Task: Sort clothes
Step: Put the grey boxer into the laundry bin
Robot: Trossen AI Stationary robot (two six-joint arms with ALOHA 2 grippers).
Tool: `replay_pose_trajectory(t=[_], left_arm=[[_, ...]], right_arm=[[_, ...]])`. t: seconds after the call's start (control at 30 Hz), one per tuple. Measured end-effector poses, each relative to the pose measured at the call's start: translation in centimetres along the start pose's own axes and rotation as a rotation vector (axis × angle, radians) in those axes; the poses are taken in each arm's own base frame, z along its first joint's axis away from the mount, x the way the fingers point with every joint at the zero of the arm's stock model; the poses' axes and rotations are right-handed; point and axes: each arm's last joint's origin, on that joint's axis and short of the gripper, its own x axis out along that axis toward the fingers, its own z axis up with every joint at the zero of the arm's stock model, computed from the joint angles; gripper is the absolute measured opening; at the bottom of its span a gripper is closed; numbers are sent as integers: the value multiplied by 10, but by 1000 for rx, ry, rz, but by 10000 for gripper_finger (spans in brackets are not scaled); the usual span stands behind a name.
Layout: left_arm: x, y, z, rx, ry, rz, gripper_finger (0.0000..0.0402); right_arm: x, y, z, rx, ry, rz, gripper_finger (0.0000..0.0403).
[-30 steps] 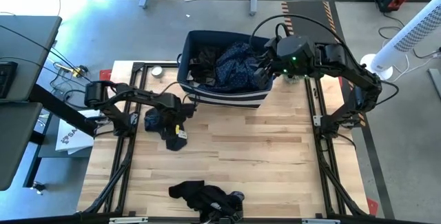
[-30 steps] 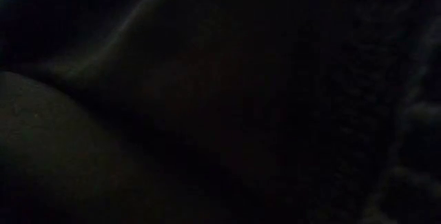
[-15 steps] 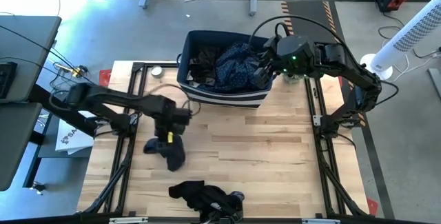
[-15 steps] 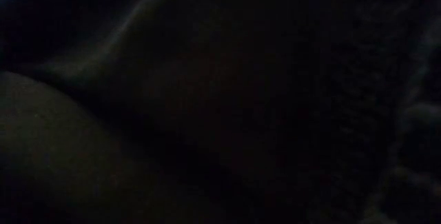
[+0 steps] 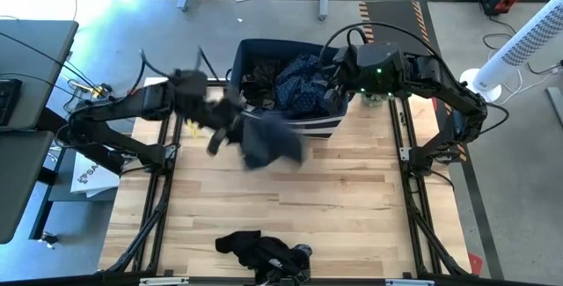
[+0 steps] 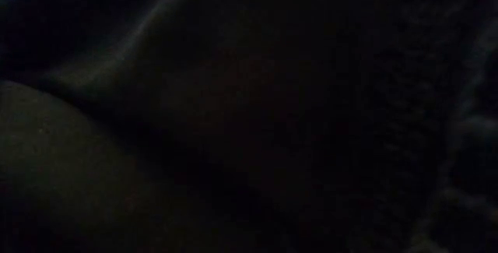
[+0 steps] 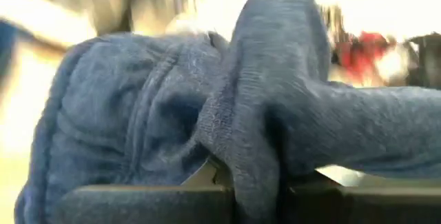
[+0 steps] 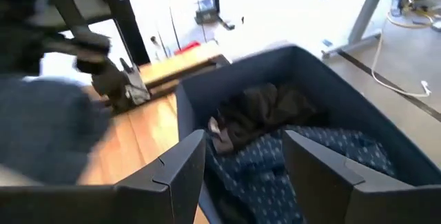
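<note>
At the lower edge of the high view, a black garment point(image 5: 261, 250) lies crumpled on the wooden tabletop point(image 5: 334, 207), well apart from both arms. It seems to cover the low camera, because the low view shows only darkness. Higher, in the left centre of the frame, the left claw point(image 5: 230, 121) is clenched on a blue-grey garment point(image 5: 268, 142); the cloth is blurred and streams from the claw toward the lower right, so its long axis runs diagonally above the tabletop, just in front of the navy bin point(image 5: 290, 121). Only the left wrist view shows the grasp: the blue-grey garment point(image 7: 207, 114) is folded over the dark fingers point(image 7: 145, 203) and fills almost the whole frame. In the upper centre of the high view, the bin holds a speckled navy garment point(image 5: 299, 82) and a dark garment point(image 5: 257, 77) beside it. The right claw point(image 5: 339, 84) hangs over the bin's right rim. The right wrist view shows its fingers point(image 8: 180, 169) spread apart and grasping nothing, above the speckled navy garment point(image 8: 275, 182) inside the bin point(image 8: 331, 100).
</note>
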Motion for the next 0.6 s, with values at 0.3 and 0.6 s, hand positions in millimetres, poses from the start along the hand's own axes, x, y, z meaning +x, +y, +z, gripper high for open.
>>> replay_pose_trajectory(t=[0.3, 0.6], left_arm=[[2, 103, 50, 102, -286, 584, 16], [-6, 241, 16, -245, 65, 978, 65]], right_arm=[[-18, -3, 8, 50, -90, 63, 192], [-31, -8, 7, 116, -96, 68, 192]])
